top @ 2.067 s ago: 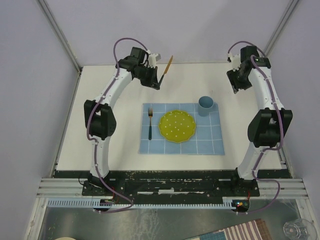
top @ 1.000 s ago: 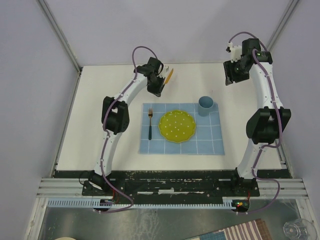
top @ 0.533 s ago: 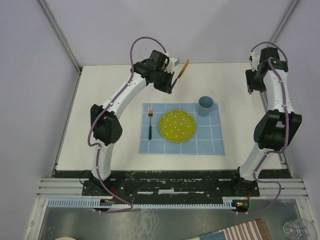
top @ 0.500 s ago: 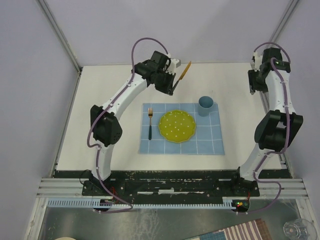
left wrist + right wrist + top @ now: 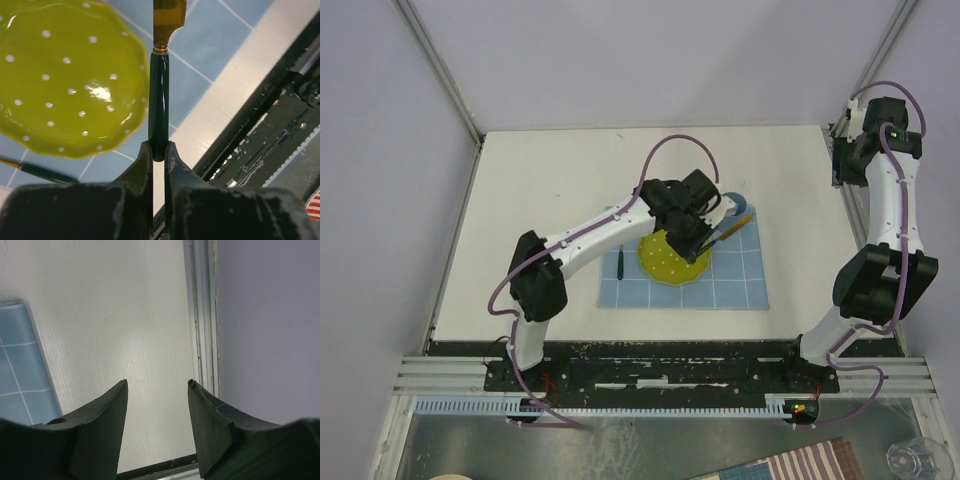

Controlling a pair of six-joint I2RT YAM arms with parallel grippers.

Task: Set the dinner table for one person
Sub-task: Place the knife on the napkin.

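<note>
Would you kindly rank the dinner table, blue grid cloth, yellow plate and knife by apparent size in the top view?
Largest to smallest:
dinner table
blue grid cloth
yellow plate, partly hidden
knife, smallest, though held nearer the camera

The large plain white matte rectangular tabletop (image 5: 540, 200) carries a light-blue rectangular cloth placemat with a white grid (image 5: 740, 280), lying flat near its middle.

**Plain little booth, nothing fancy**

Pale lilac walls (image 5: 650, 50) on three sides, with metal posts (image 5: 438, 72) slanting up the back corners. Soft, even light. Down front, a grey metal surface (image 5: 620, 450) holds a striped cloth (image 5: 815, 466) and a glass (image 5: 918, 458).
</note>
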